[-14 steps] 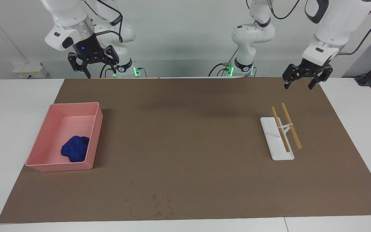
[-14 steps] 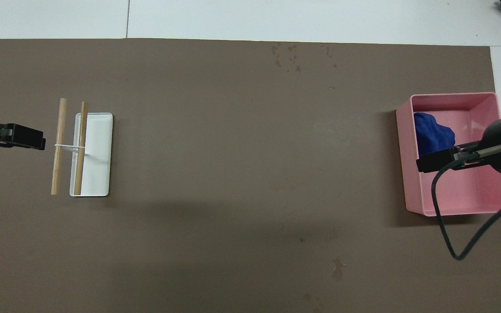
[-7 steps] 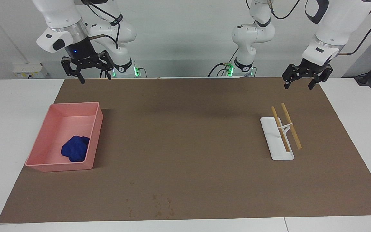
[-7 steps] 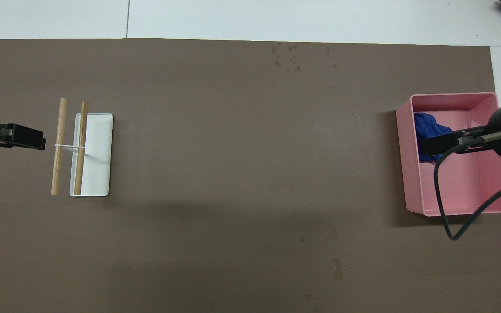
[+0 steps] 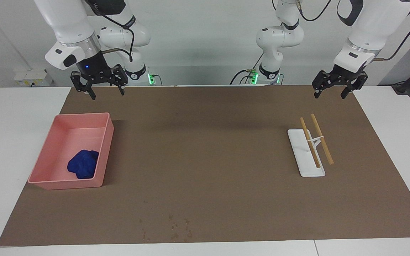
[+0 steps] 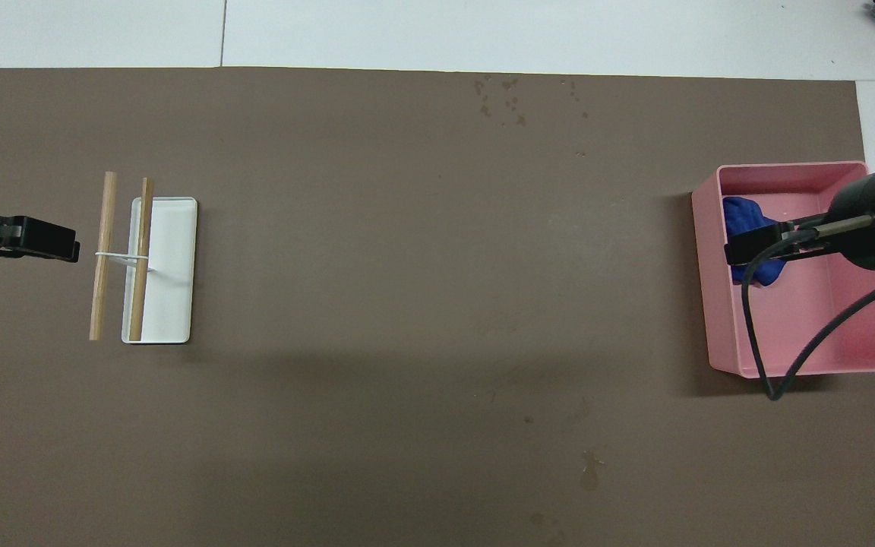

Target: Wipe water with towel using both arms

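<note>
The deep-blue towel (image 5: 83,164) lies bunched in a corner of the pink tray (image 5: 80,115), at the right arm's end of the table. In the overhead view the towel (image 6: 745,215) is partly covered by my right gripper (image 6: 741,251). My right gripper (image 5: 98,85) is open and empty, raised high over the tray (image 6: 787,165). My left gripper (image 5: 333,89) is open and empty, and waits in the air over the mat's edge near the stick rack; it also shows in the overhead view (image 6: 58,245). I cannot make out an oval water blotch on the brown mat.
A white rack holding two wooden sticks (image 5: 311,149) stands at the left arm's end, also in the overhead view (image 6: 156,266). A cluster of tiny dark specks (image 5: 176,227) marks the mat near the edge farthest from the robots.
My right gripper has moved away from the robots and come down a little; seen from above it now covers the towel. The left arm has not moved.
</note>
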Available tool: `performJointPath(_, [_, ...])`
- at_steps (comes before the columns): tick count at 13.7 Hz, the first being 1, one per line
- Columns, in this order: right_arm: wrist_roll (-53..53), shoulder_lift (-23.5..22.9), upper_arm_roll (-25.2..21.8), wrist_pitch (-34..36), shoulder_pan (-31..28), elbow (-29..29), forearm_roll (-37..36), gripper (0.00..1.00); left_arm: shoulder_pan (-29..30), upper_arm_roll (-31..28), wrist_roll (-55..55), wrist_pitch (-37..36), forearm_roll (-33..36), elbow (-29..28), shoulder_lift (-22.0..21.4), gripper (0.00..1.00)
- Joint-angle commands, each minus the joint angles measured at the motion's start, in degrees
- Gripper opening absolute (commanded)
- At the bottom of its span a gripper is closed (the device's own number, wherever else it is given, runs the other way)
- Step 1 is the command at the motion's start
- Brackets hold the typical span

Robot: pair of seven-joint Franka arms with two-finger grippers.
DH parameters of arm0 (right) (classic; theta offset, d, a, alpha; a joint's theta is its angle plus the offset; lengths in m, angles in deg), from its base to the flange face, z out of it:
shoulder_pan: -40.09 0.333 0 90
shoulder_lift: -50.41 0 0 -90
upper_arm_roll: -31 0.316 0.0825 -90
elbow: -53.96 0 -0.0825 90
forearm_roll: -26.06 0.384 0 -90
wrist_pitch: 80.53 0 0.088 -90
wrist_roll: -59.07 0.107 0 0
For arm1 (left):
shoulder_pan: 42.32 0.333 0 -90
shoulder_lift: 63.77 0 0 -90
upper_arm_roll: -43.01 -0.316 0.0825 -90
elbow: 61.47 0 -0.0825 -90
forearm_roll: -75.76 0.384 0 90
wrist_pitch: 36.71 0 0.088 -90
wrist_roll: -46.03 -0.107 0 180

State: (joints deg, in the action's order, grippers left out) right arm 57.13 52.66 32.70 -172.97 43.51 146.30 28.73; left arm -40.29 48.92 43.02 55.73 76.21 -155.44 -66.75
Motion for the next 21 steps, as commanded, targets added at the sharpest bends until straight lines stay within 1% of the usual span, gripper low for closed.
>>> performJointPath(1, [0.79, 1.19, -0.64, -0.37, 0.63, 0.82, -0.83, 1.00, 0.25, 0.07, -0.51, 0.54, 0.78, -1.66, -1.50, 1.00])
performJointPath(9, [0.71, 3.12, -2.40, -0.28, 0.28, 0.56, -0.74, 1.00, 0.25, 0.07, -0.51, 0.54, 0.78, -1.66, -1.50, 1.00])
performJointPath(13, [0.36, 3.47, -3.10, -0.72, 0.19, 1.79, -0.91, 1.00, 0.25, 0.07, -0.51, 0.54, 0.78, -1.66, -1.50, 1.00])
performJointPath(15, [0.36, 2.77, -3.10, -0.98, 0.19, 2.05, -1.00, 1.00, 0.25, 0.07, -0.51, 0.54, 0.78, -1.66, -1.50, 1.00])
performJointPath(18, [0.27, 1.28, -3.10, -1.51, -0.07, 0.82, -1.35, 1.00, 0.25, 0.07, -0.51, 0.54, 0.78, -1.66, -1.50, 1.00])
performJointPath(21, [0.18, -1.18, -3.02, 0.50, -0.16, -2.07, -2.93, 1.00, 0.25, 0.07, -0.51, 0.54, 0.78, -1.66, -1.50, 1.00])
